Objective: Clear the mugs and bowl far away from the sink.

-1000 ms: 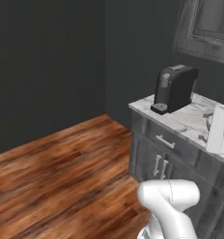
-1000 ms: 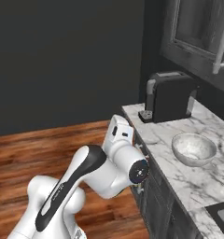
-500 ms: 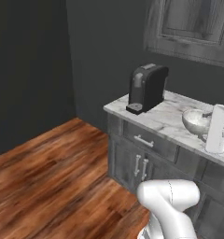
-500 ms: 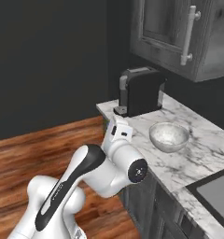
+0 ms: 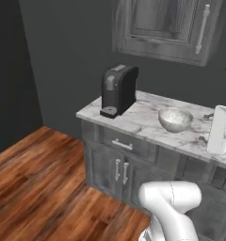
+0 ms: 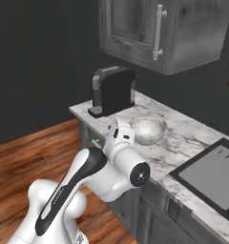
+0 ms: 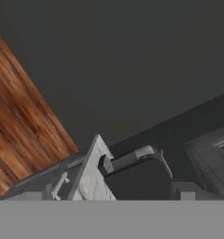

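Note:
The speckled white-grey bowl [image 5: 175, 118] [image 6: 147, 129] sits upright on the marble counter [image 5: 138, 123], right of a black coffee machine. My gripper [image 5: 205, 127] hovers just above the counter in front of the bowl. It points toward the coffee machine and is open, with nothing between its fingers. In the right base view my white hand [image 6: 120, 134] stands in front of the bowl. The black sink [image 6: 181, 173] with its grey panel lies at the right edge of that view. The mugs are out of view.
A black coffee machine [image 5: 118, 89] [image 6: 111, 90] [image 7: 137, 175] stands at the counter's left end. A grey wall cabinet [image 6: 154, 28] hangs above the counter. Drawers and doors with handles [image 5: 120, 164] face a wooden floor [image 5: 35, 183].
The whole picture has shifted, so the base has turned to the right. Coffee machine and bowl now sit nearer the middle, and more of the sink has come into the right base view. The gripper stays open.

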